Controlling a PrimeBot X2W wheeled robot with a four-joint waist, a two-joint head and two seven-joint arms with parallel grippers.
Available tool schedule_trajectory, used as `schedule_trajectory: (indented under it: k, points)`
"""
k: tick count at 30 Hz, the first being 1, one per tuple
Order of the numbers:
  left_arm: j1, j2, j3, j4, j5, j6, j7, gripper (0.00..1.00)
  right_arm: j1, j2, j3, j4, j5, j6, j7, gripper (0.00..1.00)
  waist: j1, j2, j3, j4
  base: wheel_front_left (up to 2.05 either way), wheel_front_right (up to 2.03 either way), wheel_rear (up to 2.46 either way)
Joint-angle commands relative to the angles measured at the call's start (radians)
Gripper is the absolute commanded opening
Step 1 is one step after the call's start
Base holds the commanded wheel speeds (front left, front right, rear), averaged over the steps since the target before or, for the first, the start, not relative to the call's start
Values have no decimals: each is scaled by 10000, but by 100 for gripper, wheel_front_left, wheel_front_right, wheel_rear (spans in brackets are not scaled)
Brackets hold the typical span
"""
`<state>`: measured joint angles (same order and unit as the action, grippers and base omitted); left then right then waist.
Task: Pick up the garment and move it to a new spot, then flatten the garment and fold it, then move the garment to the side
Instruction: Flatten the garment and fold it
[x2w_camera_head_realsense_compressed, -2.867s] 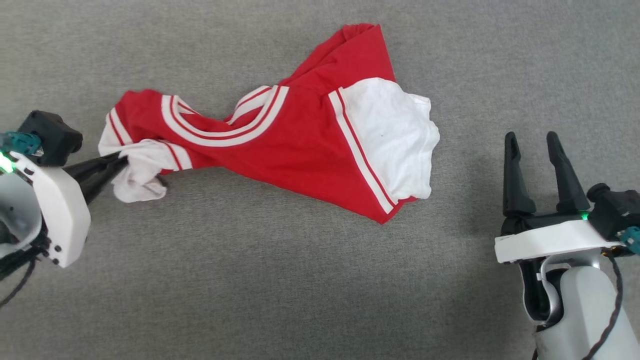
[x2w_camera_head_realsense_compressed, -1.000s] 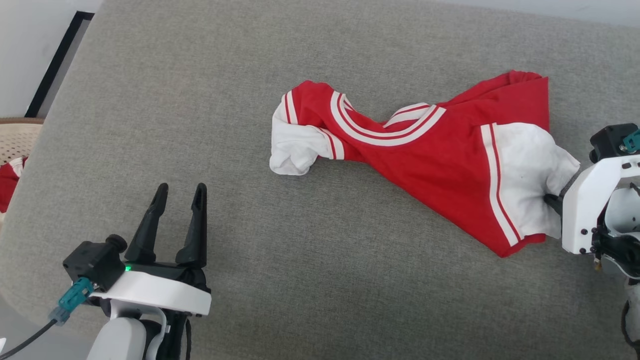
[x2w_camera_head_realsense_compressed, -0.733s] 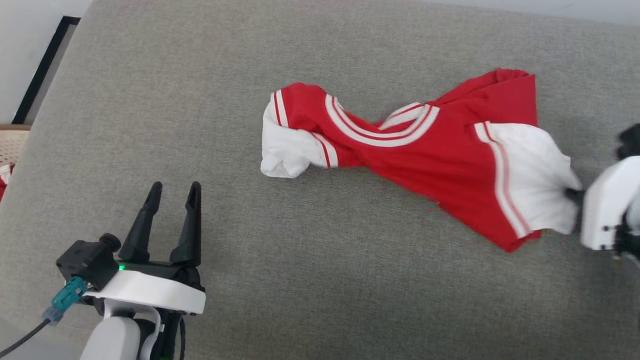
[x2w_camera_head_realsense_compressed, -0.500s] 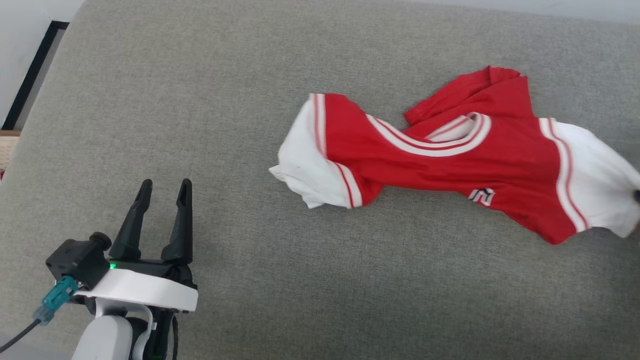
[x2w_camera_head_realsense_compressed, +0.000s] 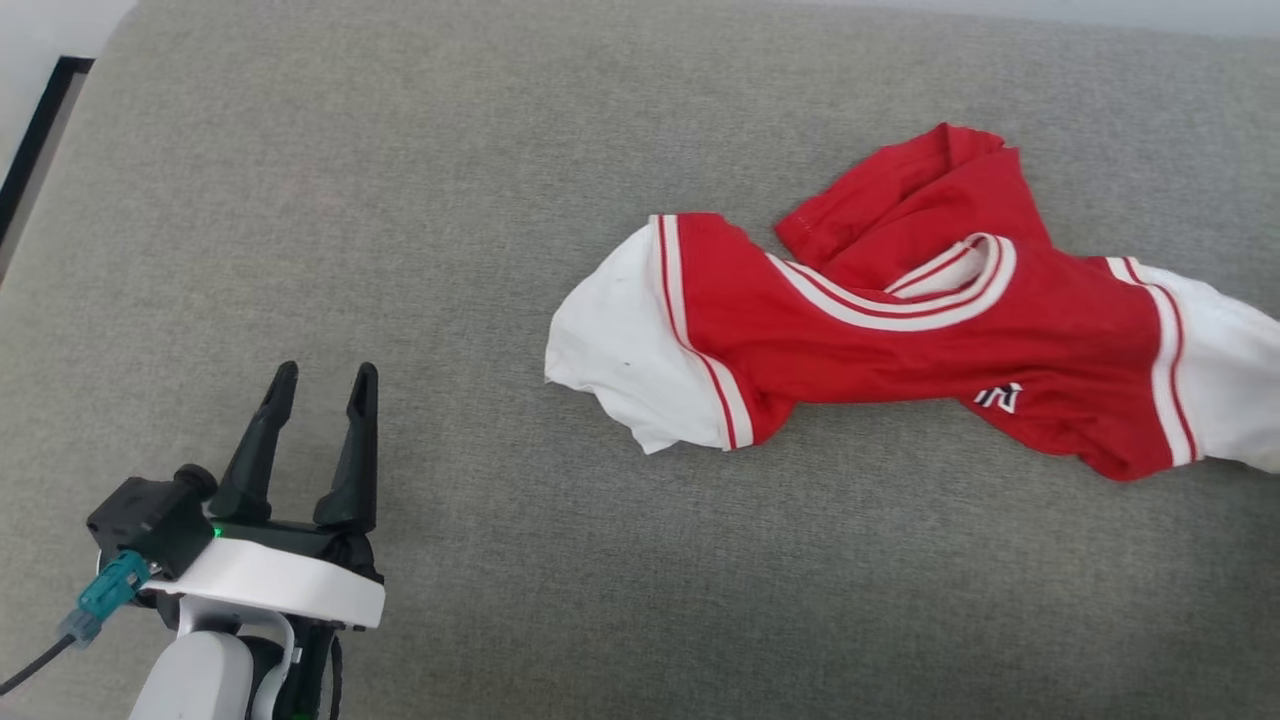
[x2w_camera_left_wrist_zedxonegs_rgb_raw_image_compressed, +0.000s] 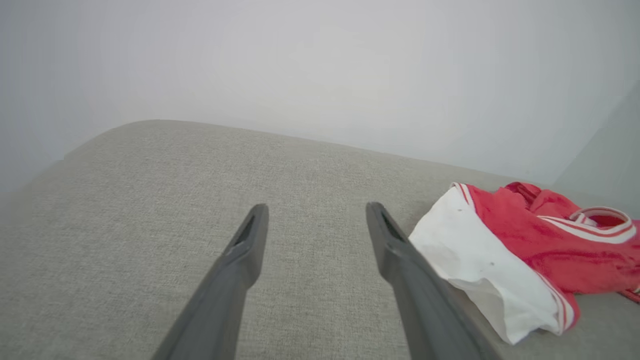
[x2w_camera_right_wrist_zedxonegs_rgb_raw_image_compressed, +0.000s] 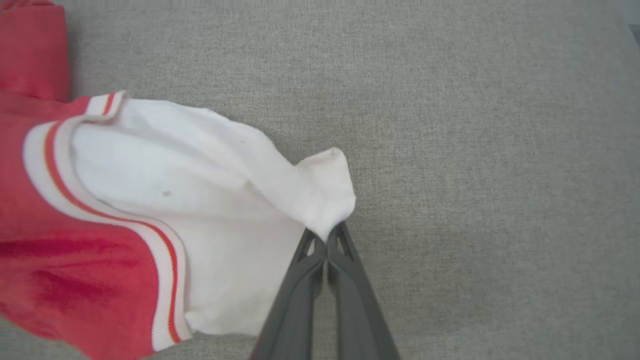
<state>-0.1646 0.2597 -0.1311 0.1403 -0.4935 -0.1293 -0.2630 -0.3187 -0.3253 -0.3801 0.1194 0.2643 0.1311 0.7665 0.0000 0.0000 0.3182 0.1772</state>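
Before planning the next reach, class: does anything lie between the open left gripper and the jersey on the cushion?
Nothing visible does. Bare grey cushion lies between the left gripper and the jersey, whose white sleeve is nearest.

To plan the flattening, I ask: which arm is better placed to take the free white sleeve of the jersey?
Left. The left claw stands open near that sleeve; the right claw is shut on the other sleeve.
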Motion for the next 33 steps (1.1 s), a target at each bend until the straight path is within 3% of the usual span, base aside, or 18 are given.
schedule_trajectory:
  k: [1, 5, 8, 11, 15, 16, 17, 22, 24, 30, 33]
  points:
    - [-185, 136, -94, 30, -29, -22, -22, 100, 17, 77, 82, -85, -55, -6, -256, 100, 0, 0, -40, -75, 0, 0, 0]
    - [-408, 641, -457, -8, -125, -23, -22, 100, 161, 292, 191, -351, -132, -6, -1374, 100, 0, 0, -156, -305, 0, 0, 0]
    - [-793, 1411, -836, -125, -276, -19, -22, 100, 303, 490, 339, -663, -163, -5, -2337, 100, 0, 0, -201, -560, 0, 0, 0]
    - [-1387, 2422, -1527, -206, -568, -10, -22, 100, 503, 809, 512, -1030, -199, -5, -3317, 100, 0, 0, -191, -842, 0, 0, 0]
    - [-2623, 4242, -3350, -257, -1744, -9, 26, 100, 705, 1447, 800, -1497, -201, -5, -4536, 100, 0, 0, 37, -1330, 0, 0, 0]
    - [-2623, 4242, -3350, -257, -1744, -9, 26, 100, 705, 1447, 800, -1497, -201, -5, -4536, 100, 0, 0, 37, -1330, 0, 0, 0]
    - [-3056, 4692, -3928, -324, -2209, -7, 225, 100, 766, 1603, 850, -1583, -275, -5, -4799, 100, 0, 0, 120, -1440, 0, 0, 0]
    - [-5082, 6637, -6904, -1036, -5194, -7, 2671, 100, 806, 2257, 1351, -1643, -340, -5, -5581, 100, 0, 0, 709, -2156, 0, 0, 0]
    - [-5965, 7148, -7598, -1223, -6411, -4, 3662, 100, 739, 2423, 1551, -1621, -344, -5, -5751, 100, 0, 0, 992, -2440, 0, 0, 0]
    - [-7811, 7860, -8907, -1086, -8511, -4, 5758, 100, 604, 2667, 1974, -1510, -285, -5, -6157, 100, 0, 0, 1706, -3172, 0, 0, 0]
    - [-8395, 8097, -9368, -745, -8811, -4, 6471, 100, 565, 2730, 2095, -1399, -205, -5, -6319, 100, 0, 0, 1928, -3422, 0, 0, 0]
